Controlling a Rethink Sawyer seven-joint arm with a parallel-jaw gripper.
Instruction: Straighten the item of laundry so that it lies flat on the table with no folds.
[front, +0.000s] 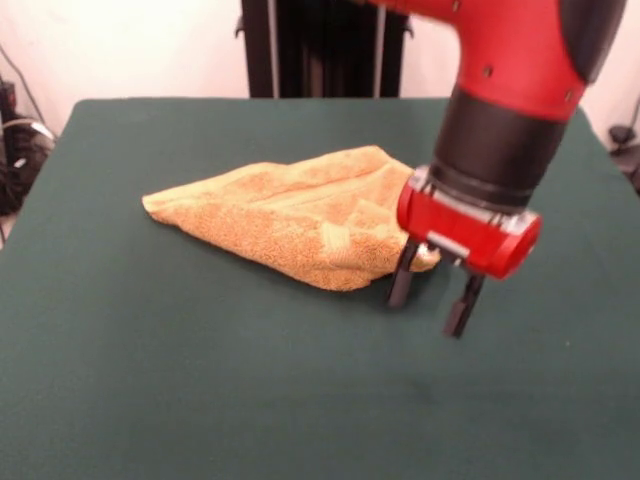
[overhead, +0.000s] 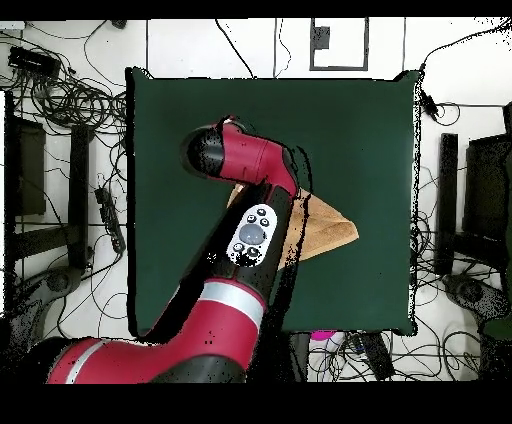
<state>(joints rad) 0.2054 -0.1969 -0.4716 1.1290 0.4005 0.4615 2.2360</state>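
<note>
- Towel (front: 290, 215) lies folded into a wedge near the middle of the desk (front: 150, 380).
- Tool (front: 433, 296), fingers spread and empty, hangs at the towel's 4 o'clock corner.
- Soft, light, limp terry: likely best pinched at that corner hem and drawn outward.

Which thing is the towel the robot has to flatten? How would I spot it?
Look at the big dark green table; near its middle lies the towel, right beside the red arm's gripper. It is the only soft, fuzzy orange-tan thing there, bunched up in a folded, pointy heap instead of lying flat.
</note>
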